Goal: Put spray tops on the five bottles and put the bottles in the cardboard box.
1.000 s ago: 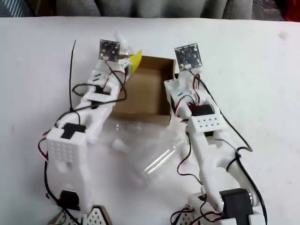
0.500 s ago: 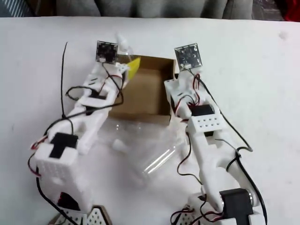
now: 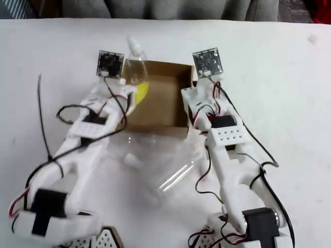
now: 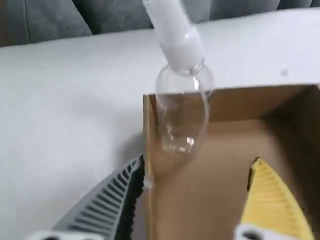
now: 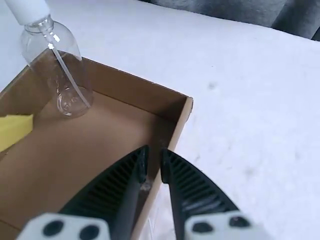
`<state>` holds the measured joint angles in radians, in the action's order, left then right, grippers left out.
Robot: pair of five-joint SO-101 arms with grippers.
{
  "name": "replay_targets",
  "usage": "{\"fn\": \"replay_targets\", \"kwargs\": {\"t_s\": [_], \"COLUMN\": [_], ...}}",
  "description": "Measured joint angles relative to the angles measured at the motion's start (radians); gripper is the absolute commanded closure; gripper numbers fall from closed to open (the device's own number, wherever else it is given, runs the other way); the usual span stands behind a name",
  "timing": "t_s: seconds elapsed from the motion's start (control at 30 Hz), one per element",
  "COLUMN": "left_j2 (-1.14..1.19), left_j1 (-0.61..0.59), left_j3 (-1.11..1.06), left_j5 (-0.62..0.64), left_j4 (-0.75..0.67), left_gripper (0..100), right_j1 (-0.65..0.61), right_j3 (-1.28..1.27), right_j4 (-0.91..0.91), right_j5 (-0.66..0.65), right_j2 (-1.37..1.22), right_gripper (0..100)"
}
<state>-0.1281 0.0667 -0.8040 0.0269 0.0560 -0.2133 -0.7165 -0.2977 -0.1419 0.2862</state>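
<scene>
While right gripper [image 5: 153,152] pinches cardboard box [image 5: 135,94] wall, left gripper [image 4: 197,165] gapes, straddling opposite wall.

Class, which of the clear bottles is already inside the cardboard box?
The bottle wearing a white spray top, in the cardboard box's far corner; the other bottle lies sideways on the table outside.

Clear plastic bottle [image 4: 182,115]: glossy, smooth; its white plastic spray top [image 4: 175,30] satin. Brown cardboard box [image 5: 100,150]: matt, papery. White table [image 3: 289,77]: matt, slightly mottled. Left gripper [image 4: 199,162] fingers: ridged plastic, grey and yellow, matt.
</scene>
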Motion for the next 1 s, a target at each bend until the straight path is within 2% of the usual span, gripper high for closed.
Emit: {"fn": "replay_targets", "kwargs": {"t_s": [0.3,0.37,0.57,0.77,1.0], "left_j2": [-0.348,-0.431,-0.687,-0.996,-1.269], "left_j1": [-0.098,-0.117,-0.137,-0.153,-0.157], "left_j3": [-0.166,-0.195,-0.319,-0.483,-0.546], "left_j5": [0.0,-0.035,-0.308,-0.736,-0.931], "left_j4": [0.247,0.321,0.582,0.72,0.836], "left_gripper": [70,70,70,70,70], "right_j1": [0.0,0.0,0.0,0.0,0.0], "right_j3": [0.0,0.0,0.0,0.0,0.0], "right_j4": [0.0,0.0,0.0,0.0,0.0], "right_j5": [0.0,0.0,0.0,0.0,0.0], "right_j2": [0.0,0.0,0.0,0.0,0.0], "right_gripper": [98.4,98.4,98.4,98.4,98.4]}}
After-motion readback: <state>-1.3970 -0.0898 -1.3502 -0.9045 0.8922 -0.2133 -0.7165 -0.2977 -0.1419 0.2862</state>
